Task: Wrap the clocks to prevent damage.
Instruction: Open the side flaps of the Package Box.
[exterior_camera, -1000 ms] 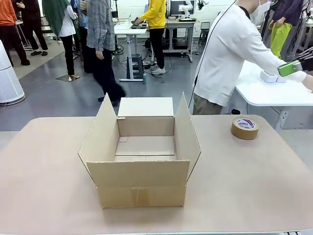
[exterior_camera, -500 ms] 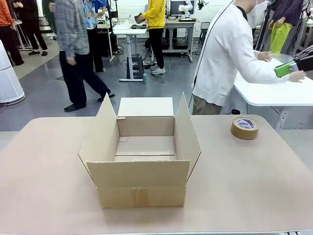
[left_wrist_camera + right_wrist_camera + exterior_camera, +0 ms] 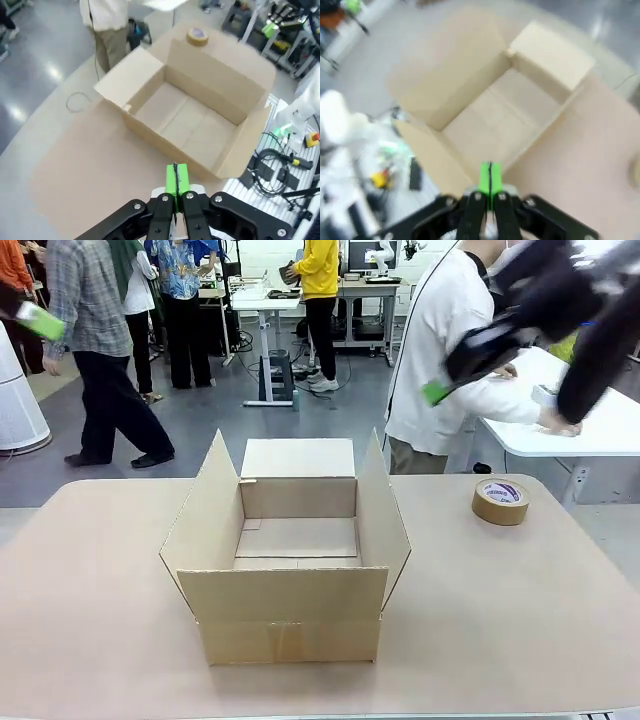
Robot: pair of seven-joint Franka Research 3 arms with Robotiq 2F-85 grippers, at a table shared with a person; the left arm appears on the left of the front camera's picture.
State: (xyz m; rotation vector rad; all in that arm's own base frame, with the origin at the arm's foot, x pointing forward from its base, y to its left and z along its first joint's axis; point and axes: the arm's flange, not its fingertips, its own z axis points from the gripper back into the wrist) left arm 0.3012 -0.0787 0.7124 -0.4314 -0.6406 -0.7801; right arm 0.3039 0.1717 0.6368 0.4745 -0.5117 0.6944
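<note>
The left gripper [image 3: 176, 179] hangs high over the table [image 3: 85, 165], its green pads pressed flat together with nothing between them. Ahead of and below its fingertips sits the open cardboard box [image 3: 186, 116], flaps standing up, its floor bare. Past the box's far corner from this gripper, a roll of brown tape [image 3: 197, 36] lies on the table. Off to the fingers' left, a person [image 3: 107, 17] in a white top stands at the table's edge.

The right gripper [image 3: 490, 176] is likewise closed, pad against pad, gripping nothing. Its view is badly blurred, but the same box lies ahead of its tips, opening upward. From the front, this gripper seems to be the dark blur high up in front of the person, well above the tape and clear of the box.
</note>
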